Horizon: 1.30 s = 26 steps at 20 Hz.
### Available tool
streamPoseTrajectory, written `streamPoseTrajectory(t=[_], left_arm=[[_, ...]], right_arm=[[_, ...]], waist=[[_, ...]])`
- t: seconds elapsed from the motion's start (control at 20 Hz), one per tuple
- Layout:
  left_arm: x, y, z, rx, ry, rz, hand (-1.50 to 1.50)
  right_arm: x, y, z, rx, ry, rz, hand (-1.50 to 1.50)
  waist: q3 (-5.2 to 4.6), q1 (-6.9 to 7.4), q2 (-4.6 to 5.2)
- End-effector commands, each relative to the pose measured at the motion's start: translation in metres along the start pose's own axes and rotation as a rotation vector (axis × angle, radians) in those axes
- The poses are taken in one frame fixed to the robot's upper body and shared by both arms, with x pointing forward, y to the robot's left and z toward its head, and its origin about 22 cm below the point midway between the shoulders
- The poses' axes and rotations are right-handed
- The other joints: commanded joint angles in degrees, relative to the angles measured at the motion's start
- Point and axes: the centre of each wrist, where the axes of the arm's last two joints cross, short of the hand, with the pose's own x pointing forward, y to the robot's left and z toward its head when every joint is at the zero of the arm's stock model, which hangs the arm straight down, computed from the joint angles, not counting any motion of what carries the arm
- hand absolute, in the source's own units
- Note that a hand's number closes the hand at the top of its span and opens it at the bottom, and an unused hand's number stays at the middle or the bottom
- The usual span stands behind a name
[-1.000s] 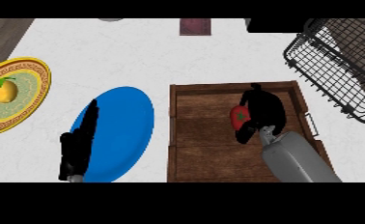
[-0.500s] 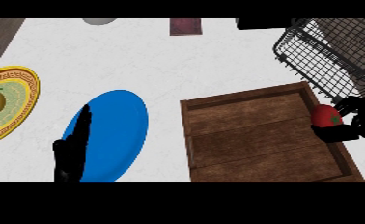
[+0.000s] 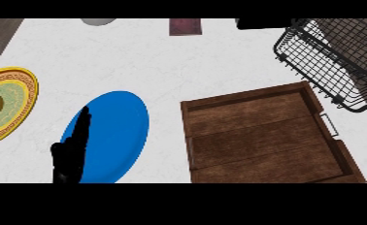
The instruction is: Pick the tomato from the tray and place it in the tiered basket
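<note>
The brown wooden tray (image 3: 265,136) lies at the lower right with nothing on its boards. The black wire tiered basket (image 3: 326,59) stands at the upper right, past the tray's far corner. No tomato shows anywhere in the head view. My left hand (image 3: 70,153) rests open at the lower left, fingers straight and pointing up over a blue plate. My right hand is out of the view.
A blue plate (image 3: 114,134) lies left of the tray. A yellow patterned plate (image 3: 14,100) sits at the left edge. A dark red block (image 3: 185,26), a grey round object (image 3: 98,21) and a black item (image 3: 261,23) line the far edge.
My right hand, curled round the red tomato, rose from the tray, moved right past its edge and left the view. The view shifted slightly. The left hand stayed put.
</note>
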Motion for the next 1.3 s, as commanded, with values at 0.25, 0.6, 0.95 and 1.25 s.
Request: streamPoseTrajectory(t=[0.25,0.6,0.95,1.25], left_arm=[[0.000,-0.005,0.001,-0.049,0.031,-0.001,0.00],[-0.003,-0.029,-0.006,-0.079,0.022,-0.001,0.00],[-0.004,-0.016,-0.015,-0.092,0.023,-0.015,0.00],[0.004,-0.019,-0.025,-0.091,0.031,-0.007,0.00]], right_arm=[[0.036,-0.107,0.042,-0.193,-0.075,0.022,1.50],[0.061,-0.127,0.004,-0.223,-0.017,0.013,1.50],[0.073,-0.116,-0.039,-0.218,0.017,-0.010,1.50],[0.096,-0.088,-0.066,-0.148,-0.022,-0.024,1.50]], waist=[[-0.16,2.68,0.77],[-0.15,4.43,1.25],[-0.15,4.64,1.31],[-0.16,4.80,1.31]])
